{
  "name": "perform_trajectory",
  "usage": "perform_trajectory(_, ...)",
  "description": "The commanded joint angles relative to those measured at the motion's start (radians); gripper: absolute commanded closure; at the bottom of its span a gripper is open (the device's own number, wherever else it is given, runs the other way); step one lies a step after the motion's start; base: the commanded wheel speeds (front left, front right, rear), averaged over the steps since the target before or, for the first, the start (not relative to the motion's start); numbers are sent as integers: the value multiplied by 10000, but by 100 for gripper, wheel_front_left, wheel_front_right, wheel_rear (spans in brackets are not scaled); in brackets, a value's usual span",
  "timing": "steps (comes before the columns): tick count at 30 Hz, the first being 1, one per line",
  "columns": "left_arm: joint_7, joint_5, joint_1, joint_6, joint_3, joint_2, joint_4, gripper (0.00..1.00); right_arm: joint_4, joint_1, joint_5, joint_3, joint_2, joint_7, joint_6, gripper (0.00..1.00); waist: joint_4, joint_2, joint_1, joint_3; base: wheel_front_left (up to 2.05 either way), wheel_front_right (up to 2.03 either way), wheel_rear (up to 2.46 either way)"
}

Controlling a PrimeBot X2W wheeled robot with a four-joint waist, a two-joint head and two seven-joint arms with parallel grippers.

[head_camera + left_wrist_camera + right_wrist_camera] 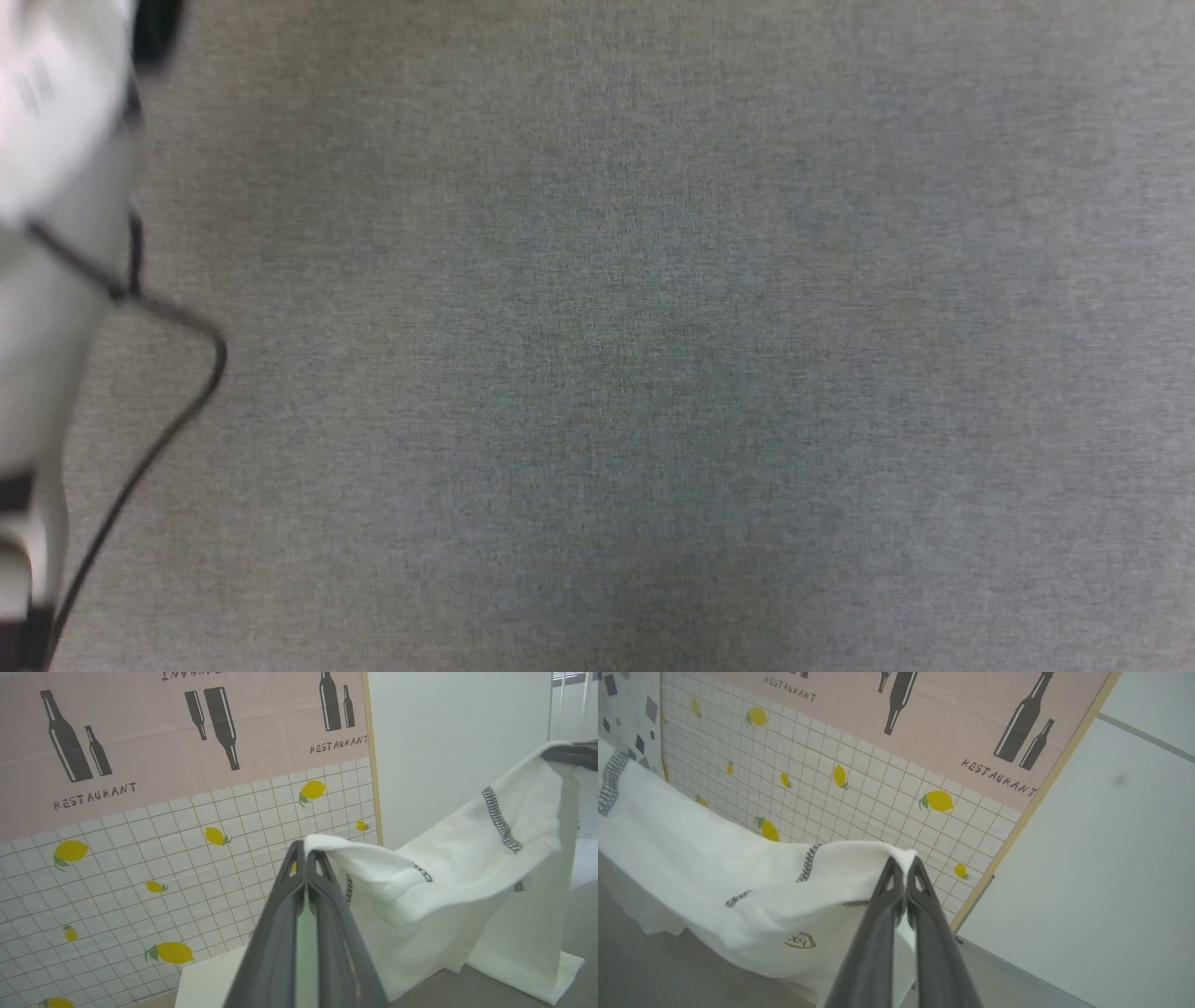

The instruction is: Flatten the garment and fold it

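My left end effector was pressed together on a pinch of the garment. The white cloth bunched over the tips at 12 o'clock in its wrist view and ran off toward 2 o'clock, where a dark zigzag seam crossed it. My right end effector was likewise clamped on another pinch of the same cloth, which fell away toward 9 o'clock in that wrist view, the small brown logo patch hanging at about 7 o'clock. So the garment hung in the air between my two grips, sagging in the middle, in front of a printed backdrop of lemons and bottles. Its lower edge seemed to rest on the grey worktop at 5 o'clock in the left wrist view. The head view showed that worktop, with a pale forearm and its cable at 9 o'clock. I judged this to be the flattening step, with no fold begun. The next move, as I read it, called for drawing the grips apart to take out the sag, then lowering them together so the cloth laid down from its trailing edge without doubling under
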State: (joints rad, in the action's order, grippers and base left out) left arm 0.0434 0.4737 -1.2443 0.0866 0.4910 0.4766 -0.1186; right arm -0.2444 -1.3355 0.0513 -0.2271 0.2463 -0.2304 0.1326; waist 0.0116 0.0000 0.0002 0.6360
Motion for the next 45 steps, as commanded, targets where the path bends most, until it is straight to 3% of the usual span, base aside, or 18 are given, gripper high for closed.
perform_trajectory(1,-157,118,622,180,-9,196,590,100,565,635,255,18,146,-245,-19,100,-25,0,-2,-375,0,0,0)
perform_trajectory(8,-1170,504,3693,1179,227,944,3726,100,3724,4050,1008,487,536,-1705,-19,100,-67,0,-2,-1191,0,0,0)
perform_trajectory(18,-1950,648,7215,2258,1186,1557,5584,100,5884,8378,1448,889,314,-2882,-19,100,-122,0,-2,-2310,0,0,0)
perform_trajectory(24,-2278,1237,9064,2264,2266,1463,5265,100,6193,10784,1700,1220,82,-3173,-19,100,-162,0,-2,-2977,0,0,0)
perform_trajectory(45,-4250,2637,11141,1917,3834,2188,5014,100,6455,14919,2335,1330,260,-4916,-19,100,-169,0,-2,-3953,0,0,0)
